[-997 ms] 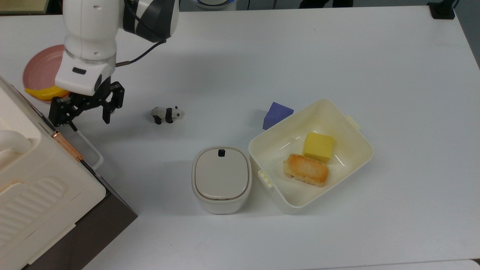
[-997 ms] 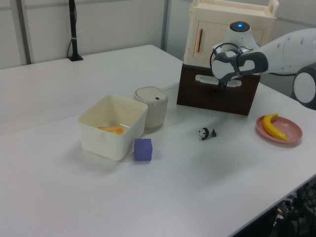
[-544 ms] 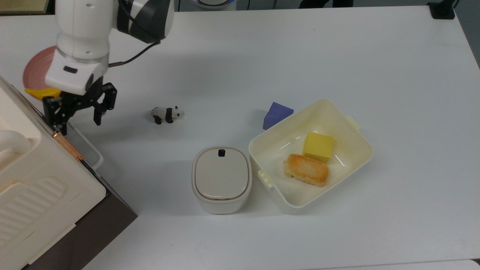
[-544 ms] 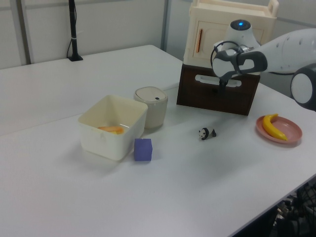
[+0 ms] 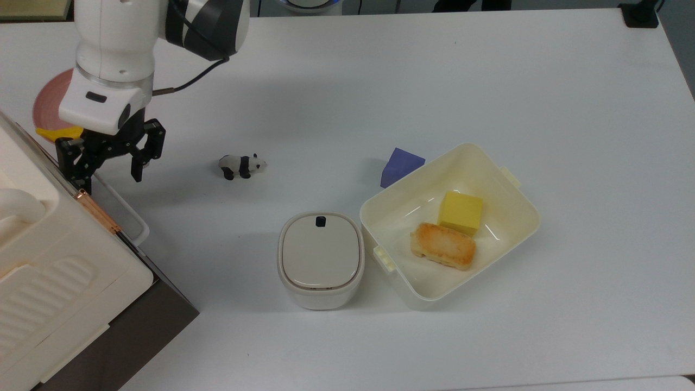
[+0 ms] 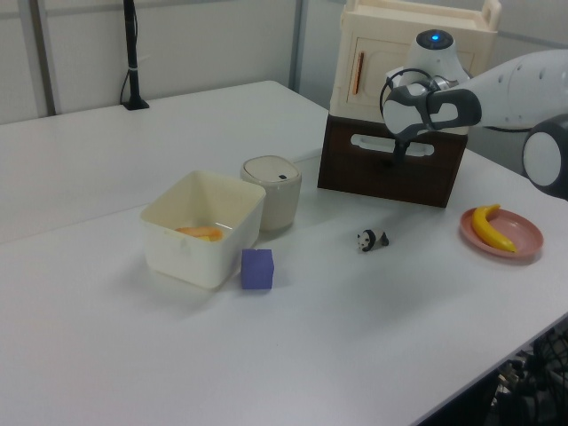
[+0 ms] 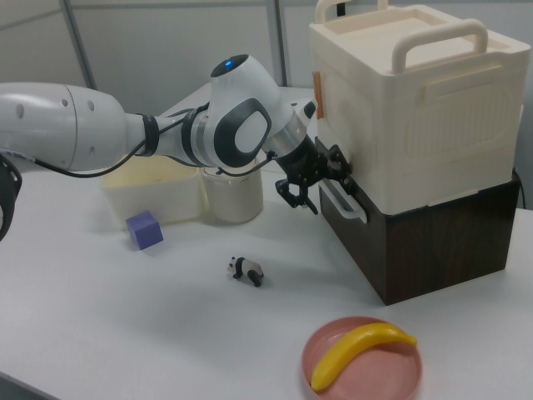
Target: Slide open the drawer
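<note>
Two black fingers of the gripper (image 5: 107, 163) stand spread apart, released, straddling one end of the white loop handle (image 7: 341, 200) on the drawer (image 7: 433, 237), a dark wood-grain box. It sits shut beneath a cream ribbed plastic appliance (image 7: 408, 100) at the top view's left edge of the smooth white table (image 5: 488, 81)

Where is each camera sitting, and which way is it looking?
Top view: above the table, looking straight down; arm and open gripper at the top view's left.
Left view: low beside the table, facing the drawer front; arm enters from the left view's right.
Right view: low at the opposite side, seeing the drawer's corner; arm enters from the right view's left.
Shared: the panda and banana.
</note>
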